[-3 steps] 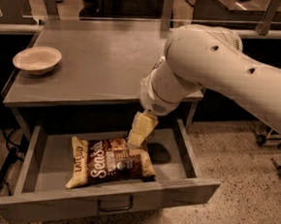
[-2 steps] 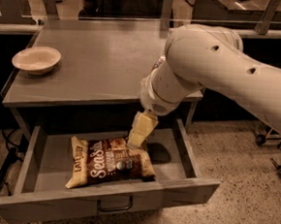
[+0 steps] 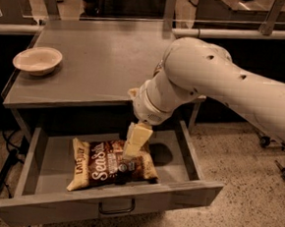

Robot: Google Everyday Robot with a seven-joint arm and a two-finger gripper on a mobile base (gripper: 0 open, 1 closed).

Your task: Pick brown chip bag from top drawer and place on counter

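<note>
I see the gripper (image 3: 130, 152) low inside the open drawer (image 3: 66, 204), tip over the chip bag (image 3: 100, 168), grip state unclear, bowl (image 3: 37, 60) on the counter (image 3: 102, 58).

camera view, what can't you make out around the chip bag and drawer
- Camera view: the pincer hangs low over the brown chip bag in the top drawer; contact cannot be told, since its tip overlaps the bag.
- Camera view: the drawer's back is hidden under the counter.
- Camera view: the arm is cut off by the right edge.
</note>
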